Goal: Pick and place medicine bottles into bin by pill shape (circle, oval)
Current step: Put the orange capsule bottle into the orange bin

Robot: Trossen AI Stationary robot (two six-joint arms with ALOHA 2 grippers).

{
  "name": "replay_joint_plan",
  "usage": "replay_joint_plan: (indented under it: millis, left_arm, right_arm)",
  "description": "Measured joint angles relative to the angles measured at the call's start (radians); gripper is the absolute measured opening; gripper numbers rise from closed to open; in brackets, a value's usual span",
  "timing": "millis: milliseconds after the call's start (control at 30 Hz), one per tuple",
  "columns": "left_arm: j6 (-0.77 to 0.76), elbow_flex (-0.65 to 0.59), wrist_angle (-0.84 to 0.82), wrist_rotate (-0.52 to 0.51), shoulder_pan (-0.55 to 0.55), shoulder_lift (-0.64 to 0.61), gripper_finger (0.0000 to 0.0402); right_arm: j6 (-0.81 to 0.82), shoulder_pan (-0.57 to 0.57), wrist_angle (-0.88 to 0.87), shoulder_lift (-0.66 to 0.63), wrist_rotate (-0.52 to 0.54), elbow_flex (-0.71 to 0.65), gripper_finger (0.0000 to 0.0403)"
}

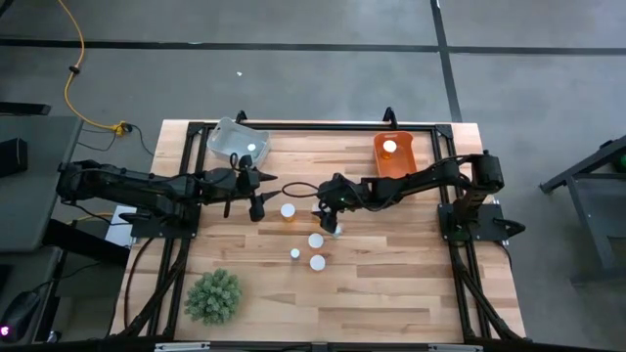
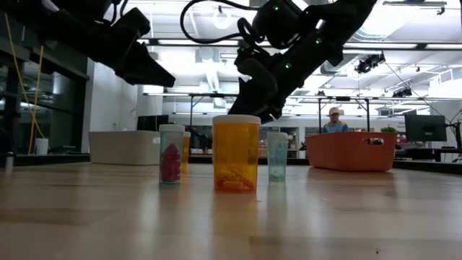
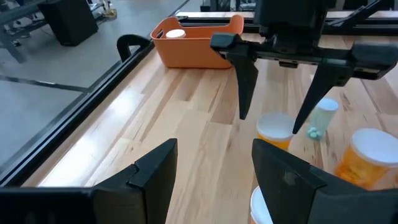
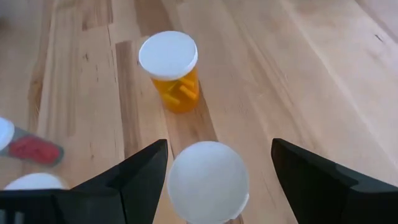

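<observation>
Several medicine bottles with white caps stand mid-table. My right gripper (image 1: 333,225) is open. Its fingers (image 4: 146,171) stand on either side of the white cap (image 4: 208,180) of an amber bottle (image 3: 277,127), slanting down at it, with narrow gaps. Just beyond stands another amber bottle (image 4: 169,68). A clear bottle of red pills (image 2: 171,154), a big amber bottle (image 2: 235,153) and a clear bottle of green pills (image 3: 320,118) stand nearby. My left gripper (image 1: 257,207) hovers open above the table, left of the bottles, with nothing between its fingers.
An orange bin (image 1: 395,154) at the far right holds one bottle (image 1: 389,147). A pale grey bin (image 1: 238,142) at the far left holds another (image 1: 251,147). A green spiky plant ball (image 1: 213,296) lies near the front left. A black frame edges the table.
</observation>
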Motion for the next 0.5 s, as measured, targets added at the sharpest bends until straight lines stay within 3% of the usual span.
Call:
replay_joint_plan:
  millis: [500]
  left_arm:
    - [-0.003,0.0,0.007,0.0,0.0,0.0,0.0198]
  right_arm:
    - [-0.007,0.0,-0.029,0.003,-0.047,0.0,0.0279]
